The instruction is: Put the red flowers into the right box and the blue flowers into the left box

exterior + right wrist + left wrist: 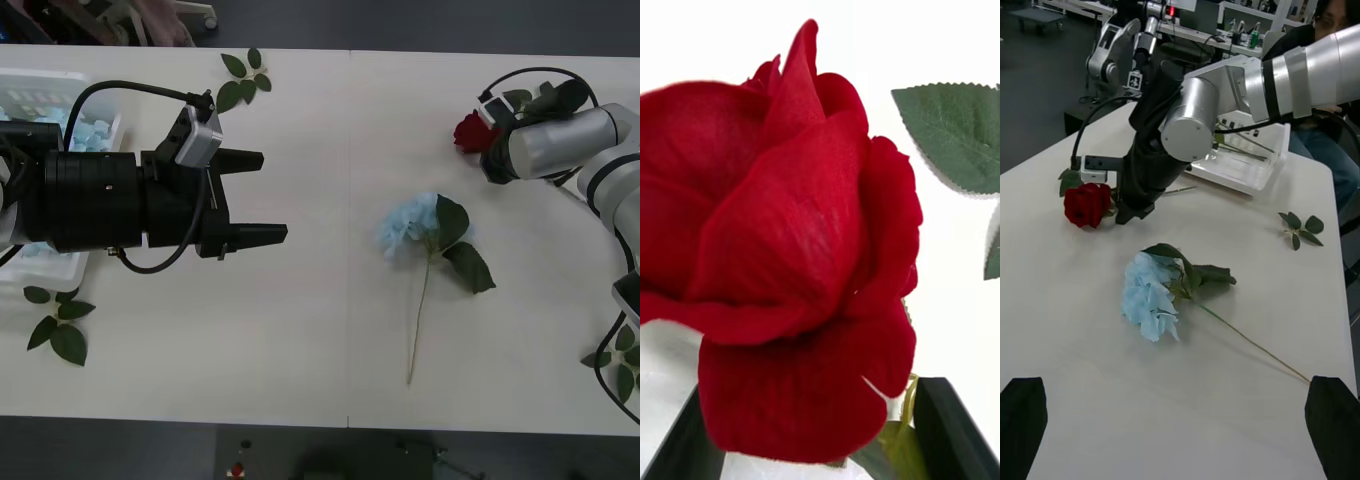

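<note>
One of the red flowers (468,132), a deep red rose (782,247) (1087,204), sits at the tips of my right gripper (487,135) at the table's far right. The black fingers (947,427) close on its base, and its leaves lie beside the wrist. One of the blue flowers (408,225) (1152,298) lies on the table's middle, its stem pointing to the near edge. My left gripper (268,197) hovers open left of it, nothing between its fingers (1334,427). The left box (40,78) at the far left holds more blue flowers (92,135). The right box (1262,176) stands behind the right arm.
Loose green leaf sprigs lie at the far edge (245,78), the near left (60,325) and the near right (620,365) (1300,225). Bare white table surrounds the blue flower. The left arm's thick black body covers part of the left box.
</note>
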You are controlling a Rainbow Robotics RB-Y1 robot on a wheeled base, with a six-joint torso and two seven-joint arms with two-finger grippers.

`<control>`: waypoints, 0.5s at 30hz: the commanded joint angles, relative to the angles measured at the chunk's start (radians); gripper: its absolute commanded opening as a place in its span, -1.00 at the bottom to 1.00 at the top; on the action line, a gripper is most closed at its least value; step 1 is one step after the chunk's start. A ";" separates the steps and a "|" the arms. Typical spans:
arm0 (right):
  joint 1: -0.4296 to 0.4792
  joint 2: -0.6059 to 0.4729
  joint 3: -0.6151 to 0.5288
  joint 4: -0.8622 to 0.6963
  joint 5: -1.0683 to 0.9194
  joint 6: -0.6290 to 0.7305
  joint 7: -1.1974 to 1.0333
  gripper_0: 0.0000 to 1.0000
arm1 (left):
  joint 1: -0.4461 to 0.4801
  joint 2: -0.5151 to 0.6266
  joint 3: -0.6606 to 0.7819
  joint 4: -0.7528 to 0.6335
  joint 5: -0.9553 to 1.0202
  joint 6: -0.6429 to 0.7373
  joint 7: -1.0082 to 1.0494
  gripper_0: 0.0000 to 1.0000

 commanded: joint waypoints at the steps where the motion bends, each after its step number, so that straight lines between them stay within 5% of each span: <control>1: -0.030 0.016 -0.013 -0.003 0.055 -0.003 0.008 0.05 | -0.013 0.005 0.013 -0.011 0.002 0.002 -0.035 1.00; 7: -0.028 0.018 0.012 -0.003 0.054 -0.003 -0.008 -1.00 | -0.013 0.005 0.013 -0.011 0.002 0.002 -0.035 1.00; 15: -0.027 0.019 0.012 0.000 0.055 -0.004 -0.014 -1.00 | -0.013 0.005 0.013 -0.011 0.002 0.002 -0.035 1.00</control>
